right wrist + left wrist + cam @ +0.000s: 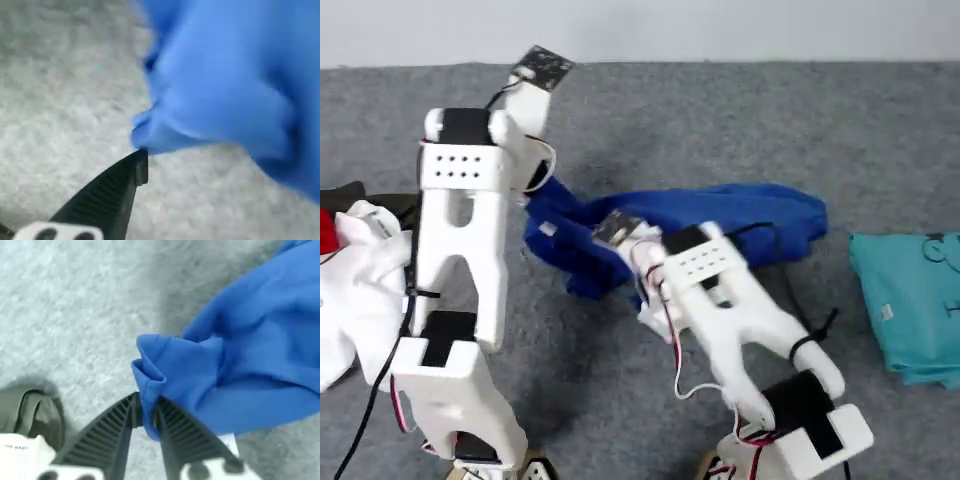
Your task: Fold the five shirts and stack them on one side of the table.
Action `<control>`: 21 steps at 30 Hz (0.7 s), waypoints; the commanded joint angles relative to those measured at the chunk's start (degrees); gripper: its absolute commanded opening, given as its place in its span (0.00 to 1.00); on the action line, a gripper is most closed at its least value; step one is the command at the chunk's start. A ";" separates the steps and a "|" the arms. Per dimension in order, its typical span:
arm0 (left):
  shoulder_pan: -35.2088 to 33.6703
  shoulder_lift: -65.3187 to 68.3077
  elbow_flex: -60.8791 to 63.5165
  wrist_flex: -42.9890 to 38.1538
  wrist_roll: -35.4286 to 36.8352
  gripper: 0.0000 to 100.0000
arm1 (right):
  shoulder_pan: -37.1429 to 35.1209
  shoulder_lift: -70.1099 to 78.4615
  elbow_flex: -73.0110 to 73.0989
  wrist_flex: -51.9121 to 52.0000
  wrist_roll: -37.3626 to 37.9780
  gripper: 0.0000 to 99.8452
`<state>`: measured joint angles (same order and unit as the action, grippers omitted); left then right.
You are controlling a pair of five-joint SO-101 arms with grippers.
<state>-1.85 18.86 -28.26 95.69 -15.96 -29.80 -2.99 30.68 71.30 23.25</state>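
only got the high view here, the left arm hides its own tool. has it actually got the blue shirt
Observer: Yes. The left wrist view shows the left tool shut on a folded edge of the blue shirt.
Operator: and the right one, it's tucked under the arm for me
Observer: The right tool sits at another bunched edge of the same shirt, with the grey table just behind it. It is open and does not grip the cloth.
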 commanded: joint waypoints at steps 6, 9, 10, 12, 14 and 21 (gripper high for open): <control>-1.76 -3.87 -2.33 0.18 -0.44 0.01 | -1.80 1.10 5.54 -19.03 -7.03 0.66; -1.14 -3.87 -2.24 0.18 -0.44 0.01 | -1.98 6.46 5.63 -24.84 -9.41 0.66; -1.05 -3.87 -2.24 0.18 -0.44 0.01 | -1.98 8.92 5.45 -26.51 -9.67 0.66; -0.88 -3.87 -2.15 0.18 -0.44 0.01 | -1.54 11.82 2.02 -24.75 -9.49 0.62; -0.88 -3.87 -2.15 0.26 -0.44 0.01 | -0.31 14.64 -2.90 -20.88 -9.49 0.52; -0.88 -3.87 -2.07 0.26 -0.35 0.01 | 10.33 22.55 -19.52 -9.36 -9.67 0.00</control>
<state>-3.25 18.86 -28.26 95.69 -15.96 -25.23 17.23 17.76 58.73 14.20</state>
